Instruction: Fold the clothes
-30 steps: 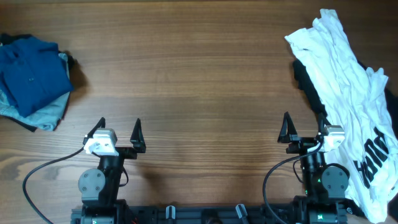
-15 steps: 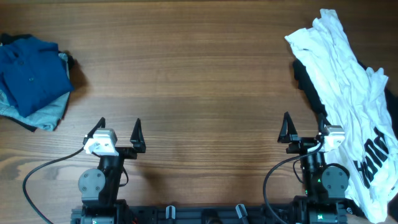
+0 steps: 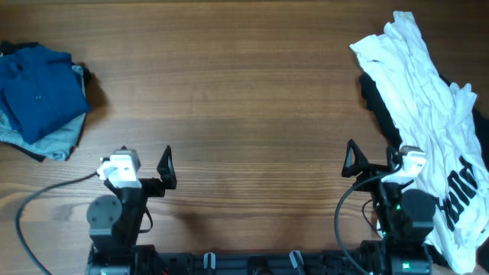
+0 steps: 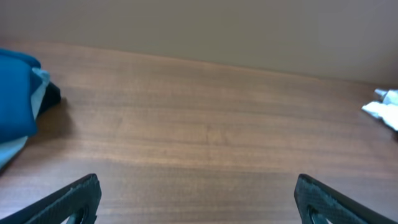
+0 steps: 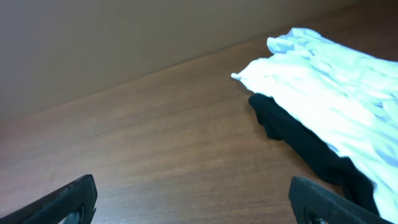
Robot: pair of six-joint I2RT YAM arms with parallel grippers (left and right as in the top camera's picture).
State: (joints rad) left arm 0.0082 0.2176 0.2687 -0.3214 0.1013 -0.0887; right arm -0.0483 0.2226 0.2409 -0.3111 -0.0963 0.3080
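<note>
A large white wrinkled T-shirt [image 3: 428, 99] with black lettering lies crumpled along the table's right side, over a black garment [image 3: 376, 103]. Both also show in the right wrist view, the T-shirt [image 5: 323, 81] above the black garment [image 5: 305, 143]. A dark blue garment [image 3: 38, 92] lies on a pale denim one [image 3: 65, 141] at the far left, and its edge shows in the left wrist view [image 4: 15, 93]. My left gripper [image 3: 143, 162] [image 4: 199, 202] is open and empty near the front edge. My right gripper [image 3: 374, 160] [image 5: 193, 199] is open and empty, just left of the T-shirt.
The brown wooden table [image 3: 244, 92] runs between the two clothing piles. A black cable [image 3: 46, 202] trails from the left arm at the front left. The arm bases sit along the front edge.
Both arms have shifted slightly: the left wrist has turned a little to the left and the right wrist a little to the right. Both grippers stay open. The clothes have not moved.
</note>
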